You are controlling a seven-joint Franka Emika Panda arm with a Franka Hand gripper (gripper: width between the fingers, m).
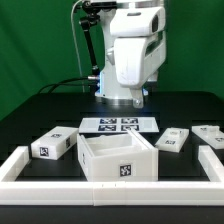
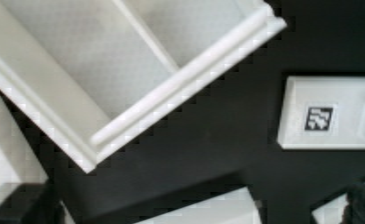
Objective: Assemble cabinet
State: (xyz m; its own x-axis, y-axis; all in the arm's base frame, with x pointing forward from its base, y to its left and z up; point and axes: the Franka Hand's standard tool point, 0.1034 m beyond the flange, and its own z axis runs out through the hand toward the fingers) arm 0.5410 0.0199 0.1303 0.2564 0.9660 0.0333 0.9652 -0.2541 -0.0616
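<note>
The cabinet's white box shell (image 1: 118,160) stands open-topped at the table's front middle, with a tag on its front wall. It fills much of the wrist view (image 2: 134,70), where its rim runs diagonally. Three small tagged drawer blocks lie apart from it: one at the exterior view's left (image 1: 50,147), two at the right (image 1: 173,140) (image 1: 210,133). One block shows in the wrist view (image 2: 330,115). My gripper (image 2: 193,212) is well above the table. Its dark fingers (image 2: 19,205) stand wide apart at the frame's corners and hold nothing. The exterior view shows the raised white arm (image 1: 135,50) and the gripper.
The marker board (image 1: 120,125) lies flat behind the box shell. A low white border rail (image 1: 110,190) runs along the front and up both sides. A white piece (image 2: 214,205) shows between the fingers, far below; I cannot tell what it is.
</note>
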